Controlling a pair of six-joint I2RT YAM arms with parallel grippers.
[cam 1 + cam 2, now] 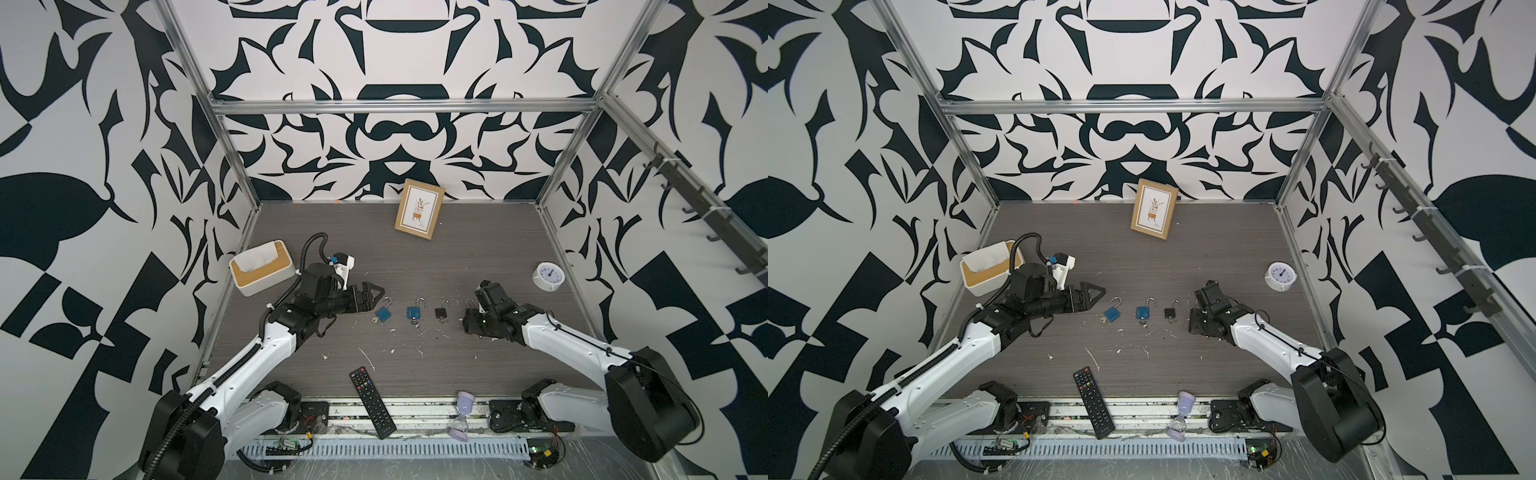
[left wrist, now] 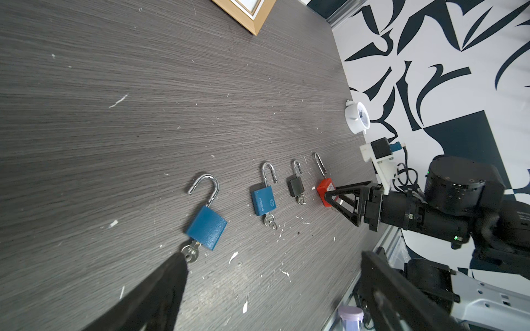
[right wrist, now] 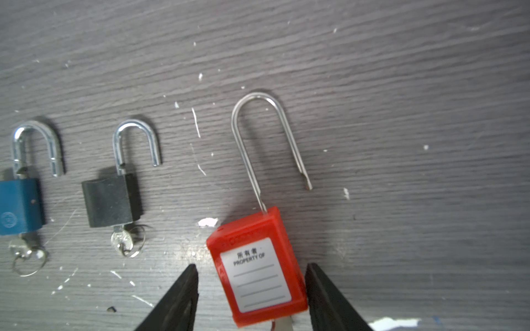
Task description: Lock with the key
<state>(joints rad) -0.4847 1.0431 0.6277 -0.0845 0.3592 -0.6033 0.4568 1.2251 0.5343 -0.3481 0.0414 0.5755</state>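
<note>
Right fingers [image 3: 177, 298] part-open astride red padlock [image 3: 255, 269]

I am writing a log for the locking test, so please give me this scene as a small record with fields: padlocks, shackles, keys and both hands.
surface: dark grey wood-grain table
padlocks in a row: tilted blue metal padlock; second blue metal padlock; small black metal padlock; red plastic padlock with label
shackles: all four open
keys: in both blue padlocks and the black one; red one unclear
left hand: open, empty, near the tilted blue metal padlock
right hand: open, straddling the red plastic padlock's body, not clamped
</note>
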